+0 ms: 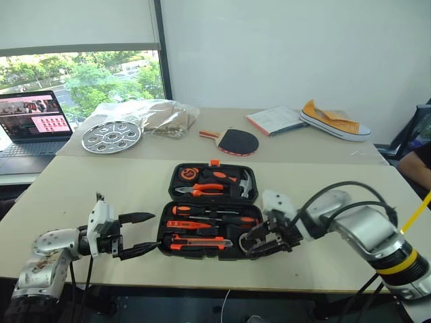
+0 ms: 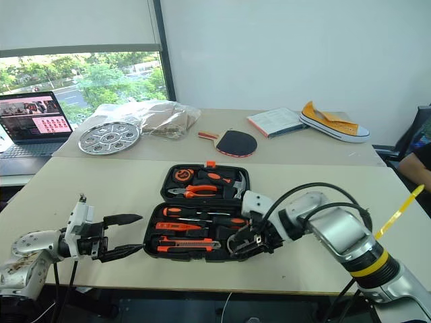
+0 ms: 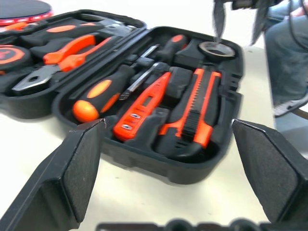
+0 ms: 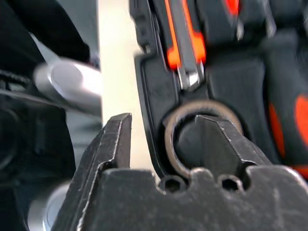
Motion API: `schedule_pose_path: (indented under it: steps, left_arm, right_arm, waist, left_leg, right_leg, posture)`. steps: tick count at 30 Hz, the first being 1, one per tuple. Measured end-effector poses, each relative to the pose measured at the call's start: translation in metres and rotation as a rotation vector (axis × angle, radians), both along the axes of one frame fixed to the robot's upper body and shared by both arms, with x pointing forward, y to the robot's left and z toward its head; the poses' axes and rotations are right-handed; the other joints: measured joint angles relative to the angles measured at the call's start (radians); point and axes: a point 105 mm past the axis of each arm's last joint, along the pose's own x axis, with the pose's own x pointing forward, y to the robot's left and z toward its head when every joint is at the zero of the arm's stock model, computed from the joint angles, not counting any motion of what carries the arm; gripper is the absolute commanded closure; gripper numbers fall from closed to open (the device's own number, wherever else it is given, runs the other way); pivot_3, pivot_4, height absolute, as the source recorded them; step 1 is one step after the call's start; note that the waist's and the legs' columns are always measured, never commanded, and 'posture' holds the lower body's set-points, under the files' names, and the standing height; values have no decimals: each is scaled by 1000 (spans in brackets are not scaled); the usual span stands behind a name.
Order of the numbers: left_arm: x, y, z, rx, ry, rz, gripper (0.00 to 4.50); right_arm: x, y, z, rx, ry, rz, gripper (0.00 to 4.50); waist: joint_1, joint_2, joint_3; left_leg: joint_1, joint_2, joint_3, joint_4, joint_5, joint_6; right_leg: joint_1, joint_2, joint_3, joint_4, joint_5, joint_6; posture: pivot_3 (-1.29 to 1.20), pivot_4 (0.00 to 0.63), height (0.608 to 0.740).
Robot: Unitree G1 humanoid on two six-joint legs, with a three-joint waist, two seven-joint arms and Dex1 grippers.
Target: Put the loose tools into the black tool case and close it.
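We see the black tool case [image 1: 209,210] lying open with its hinge crosswise; the screwdrivers [image 1: 212,218] and utility knife [image 1: 200,243] lie along that hinge, and the tape roll [image 4: 199,137] sits in the near right corner. Our right gripper [image 1: 259,242] stands partly open, one finger inside the roll's ring, gripping nothing; our left gripper [image 1: 138,234] gapes wide and empty just left of the case. Beyond the case lies a paddle [image 1: 232,140].

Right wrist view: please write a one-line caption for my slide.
Right gripper open over the tape roll seated in the black tool case.
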Motion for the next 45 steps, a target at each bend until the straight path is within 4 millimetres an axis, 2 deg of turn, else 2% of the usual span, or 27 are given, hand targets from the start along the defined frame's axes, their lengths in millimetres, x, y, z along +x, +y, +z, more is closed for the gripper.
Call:
schedule_pose_path:
  steps: [2,5,8,9,10,13,14,15,19,25,29,40,42,45]
  left_arm:
    - [3,4,2,-2,-7,45,0]
    - [16,13,-1,25,6,176,893]
    - [36,25,-2,66,7,357,2014]
    - [43,26,0,65,-3,402,2520]
    - [48,26,2,61,-16,441,2779]
    - [62,28,1,69,-14,533,3989]
    - [67,26,0,72,-10,550,4331]
    - [69,24,-1,75,-6,557,4464]
    - [78,7,-13,93,37,534,4464]
    - [83,-13,-21,107,83,466,4464]
    - [73,-16,-30,154,133,401,4464]
    - [35,-14,-35,176,159,338,4464]
    - [30,-13,-36,160,165,335,4464]
    - [27,-1,-38,110,195,377,4464]
  right_arm:
    - [4,-11,4,44,0,-44,2674]
    - [26,-35,4,100,-115,-188,3640]
    - [56,-63,-15,60,-275,-407,4493]
    - [62,-67,-20,47,-308,-449,4500]
    - [67,-69,-23,42,-344,-476,4500]
    - [83,-69,-28,53,-440,-550,4500]
    - [87,-68,-31,52,-462,-562,4500]
    - [89,-66,-34,51,-471,-563,4500]
    - [97,-41,-45,88,-459,-522,4500]
    - [99,-18,-39,113,-458,-424,4500]
    - [94,-15,-40,103,-427,-393,4500]
    - [54,-10,-52,77,-330,-312,4500]
    - [49,-13,-53,67,-334,-307,4500]
    - [42,-24,-54,43,-338,-310,4500]
  waist:
    - [2,0,0]
    - [5,0,0]
    - [4,0,0]
    - [4,0,0]
    - [4,0,0]
    - [-4,0,0]
    - [-6,0,0]
    - [-8,0,0]
    - [-19,0,0]
    - [-21,0,0]
    - [-21,1,0]
    - [-22,1,0]
    - [-20,1,0]
    - [-17,1,0]
  left_leg:
    - [0,0,0,0,0,0]
    - [0,0,0,0,0,0]
    - [0,0,1,0,1,-2]
    - [0,-1,2,0,1,-2]
    - [0,-1,2,0,2,-3]
    - [1,0,2,0,2,-4]
    - [1,0,2,0,3,-4]
    - [1,0,2,0,3,-5]
    - [1,0,2,0,3,-5]
    - [1,0,2,-1,3,-4]
    - [1,0,2,-1,2,-4]
    - [1,0,-2,-3,-1,-3]
    - [1,0,-2,-3,-1,-3]
    - [1,0,-2,-2,-1,-3]
  right_leg:
    - [0,0,0,0,0,0]
    - [1,0,0,0,0,0]
    - [0,0,1,2,0,0]
    - [-1,0,2,2,1,0]
    - [-1,0,2,2,1,-1]
    - [-1,2,3,3,2,-2]
    - [-1,2,3,3,2,-2]
    - [-1,2,3,3,2,-2]
    - [-1,3,3,4,2,-2]
    - [-1,3,3,3,2,-2]
    - [-1,3,3,4,2,-2]
    - [-2,5,3,2,2,-2]
    - [-2,5,3,1,2,-2]
    - [-1,4,3,0,2,-2]
  posture:
    - [0,150,740]
    - [0,150,740]
    - [0,150,740]
    - [0,150,740]
    - [0,150,740]
    - [0,150,740]
    - [0,150,740]
    - [0,150,740]
    - [0,150,740]
    - [0,150,740]
    - [0,150,740]
    - [0,150,740]
    - [0,150,740]
    - [0,150,740]
